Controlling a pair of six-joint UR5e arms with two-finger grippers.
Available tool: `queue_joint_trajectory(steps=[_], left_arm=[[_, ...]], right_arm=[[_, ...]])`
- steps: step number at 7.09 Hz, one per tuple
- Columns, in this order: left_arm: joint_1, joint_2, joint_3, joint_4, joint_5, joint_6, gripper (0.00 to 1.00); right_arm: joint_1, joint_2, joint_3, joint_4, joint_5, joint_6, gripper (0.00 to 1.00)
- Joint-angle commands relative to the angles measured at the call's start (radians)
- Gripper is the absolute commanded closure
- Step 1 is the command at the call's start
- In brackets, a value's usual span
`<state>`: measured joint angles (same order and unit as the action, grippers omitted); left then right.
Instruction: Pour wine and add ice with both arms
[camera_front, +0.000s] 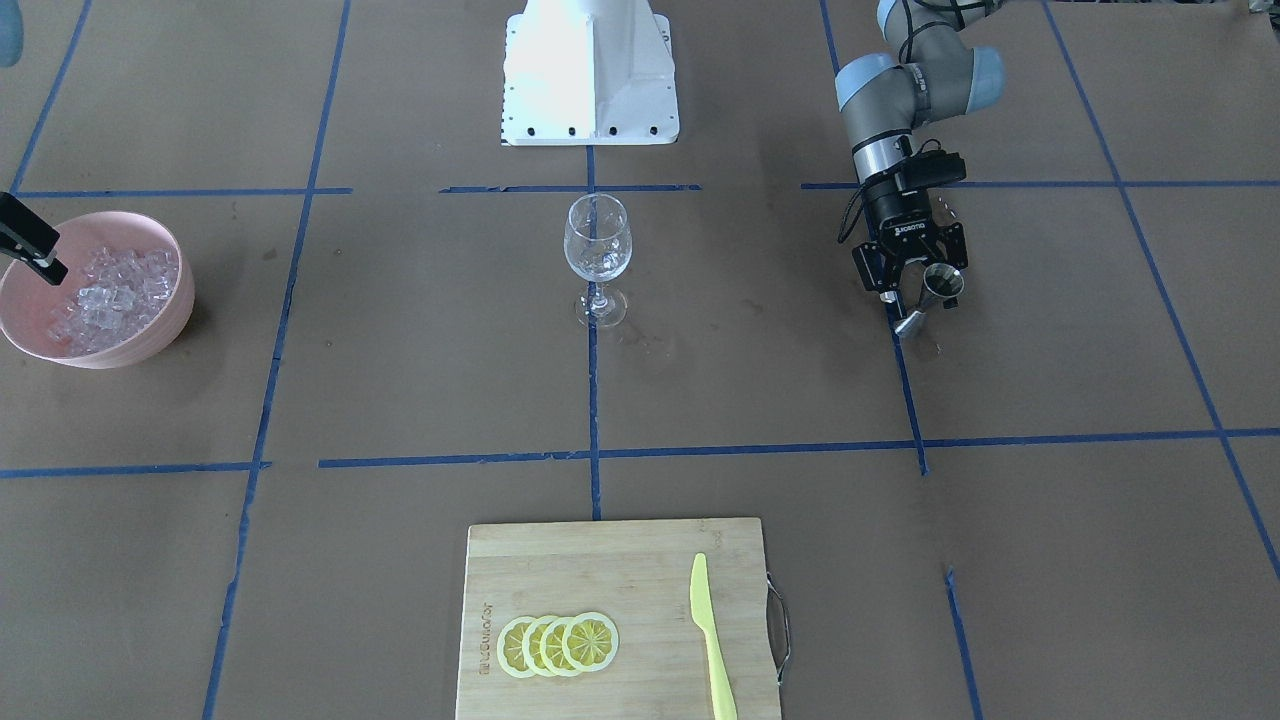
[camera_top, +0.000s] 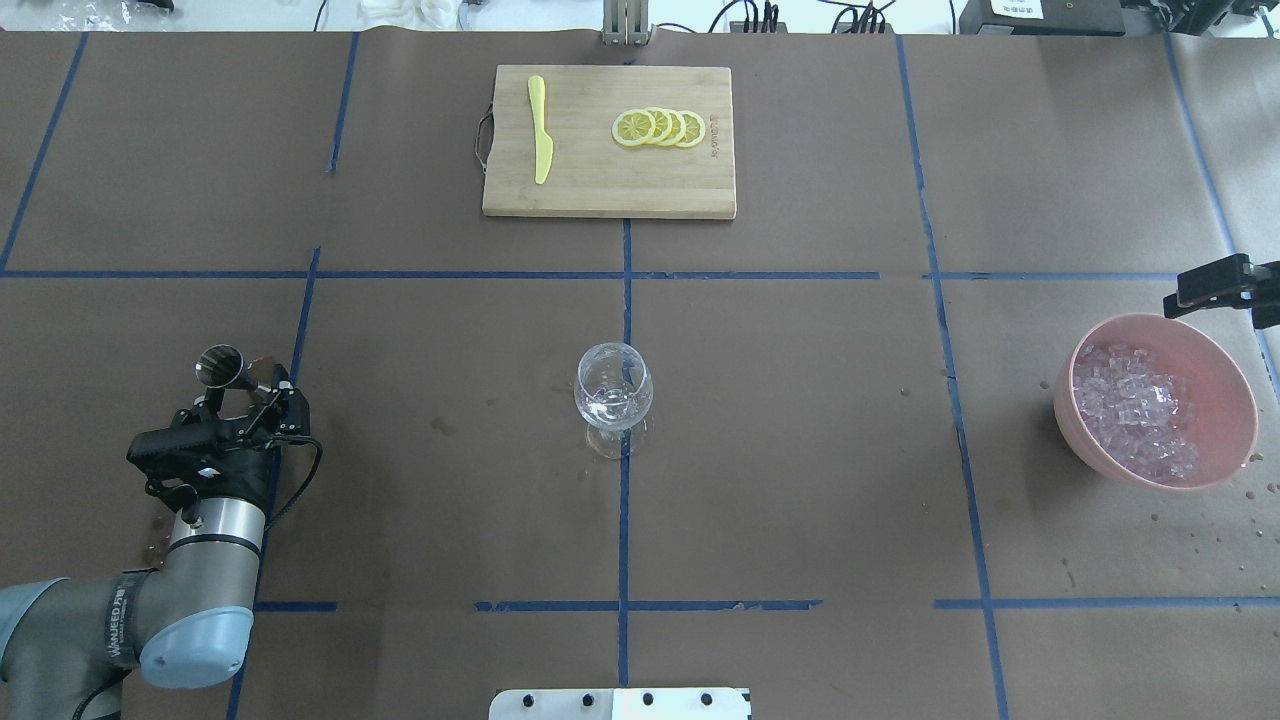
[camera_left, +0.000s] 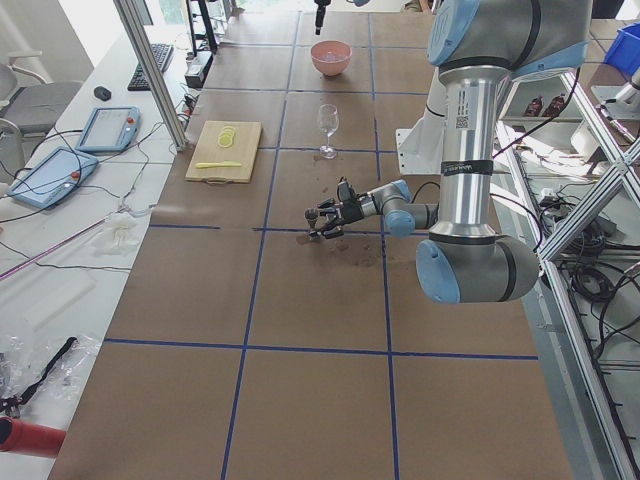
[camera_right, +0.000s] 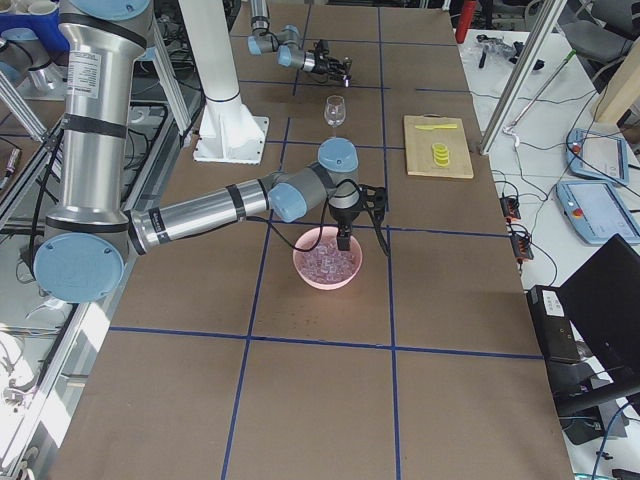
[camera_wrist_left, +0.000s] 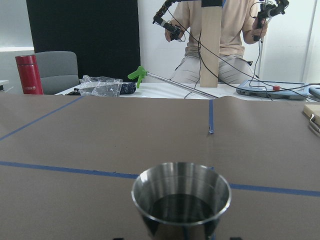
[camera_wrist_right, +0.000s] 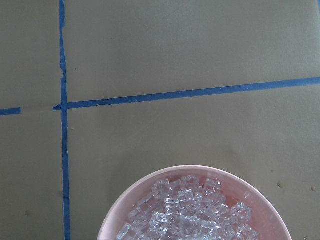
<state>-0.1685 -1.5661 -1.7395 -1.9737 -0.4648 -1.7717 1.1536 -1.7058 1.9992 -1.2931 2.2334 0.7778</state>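
Facing the robot, the left pincer (camera_front: 918, 292) is closing around a steel jigger (camera_front: 932, 292) well off the glass (camera_front: 597, 245) on the robot's left. The right pincer (camera_front: 35, 250), its gap impossible to judge, hangs over the bowl (camera_front: 165, 330) of ice (camera_front: 110, 290) far to the glass's other side. Overhead, the counter (camera_top: 800, 450) shows the same layout, and the wrist views show the jigger's mouth, wine inside uncertain, and ice heaped in the bowl.
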Motion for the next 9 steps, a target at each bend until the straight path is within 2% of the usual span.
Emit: queue_joint_trajectory(steps=[1,2,4,5,7,9], left_arm=[[-0.005,-0.005,0.009,-0.001,0.000,0.000,0.43],[-0.005,-0.006,0.009,-0.001,0.000,0.000,0.55],[-0.012,-0.005,-0.001,-0.005,0.000,0.000,1.00],[-0.023,0.000,-0.023,-0.005,0.000,0.006,1.00],[-0.072,0.014,-0.133,-0.007,0.000,0.041,1.00],[-0.083,-0.017,-0.234,-0.010,-0.003,0.150,1.00]], right_arm=[[0.000,0.000,0.001,0.000,0.002,0.000,0.00],[0.000,0.000,0.001,0.000,0.002,0.000,0.00],[0.000,0.000,0.001,0.000,0.002,0.000,0.00],[0.000,0.000,0.000,0.000,0.002,0.000,0.00],[0.000,0.000,-0.002,0.002,0.002,-0.008,0.00],[0.000,0.000,-0.002,0.012,0.006,-0.011,0.00]])
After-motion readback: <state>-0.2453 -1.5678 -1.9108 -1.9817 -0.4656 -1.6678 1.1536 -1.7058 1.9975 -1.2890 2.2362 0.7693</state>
